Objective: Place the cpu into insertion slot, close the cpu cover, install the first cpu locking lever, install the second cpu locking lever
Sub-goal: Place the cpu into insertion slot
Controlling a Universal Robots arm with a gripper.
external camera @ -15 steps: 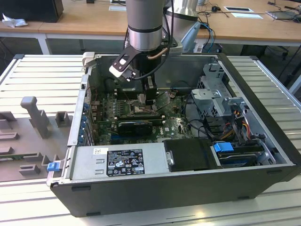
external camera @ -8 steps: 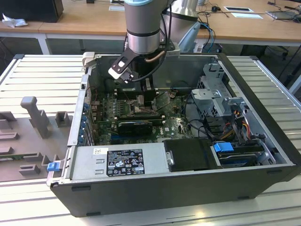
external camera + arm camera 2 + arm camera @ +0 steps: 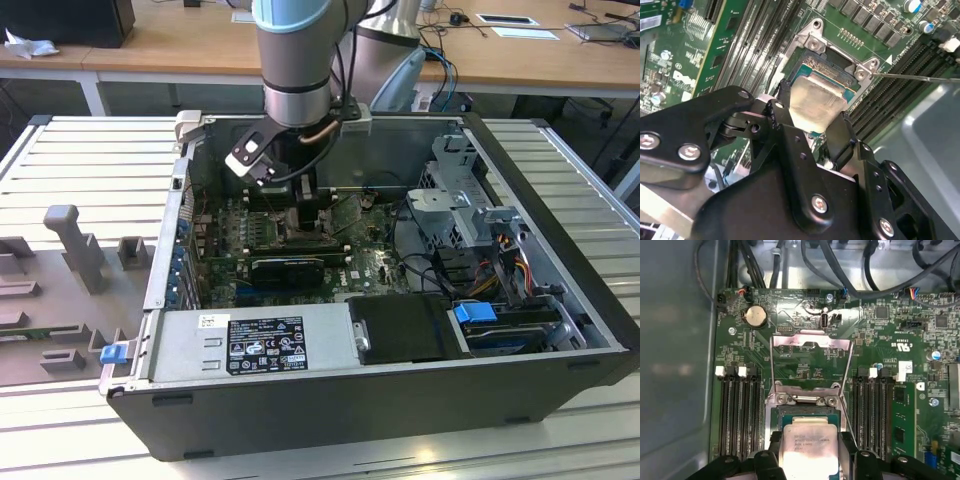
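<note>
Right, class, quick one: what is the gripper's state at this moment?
Gripper: fingers closed on the cpu, holding it by two opposite edges over the insertion slot.

In the first wrist view the cpu [image 3: 807,450] is running off the picture's edge and covering the pins of the slot [image 3: 807,412]; whether it is seated, I cannot tell. In the exterior view the arm [image 3: 295,60] is standing in front of both.
</note>
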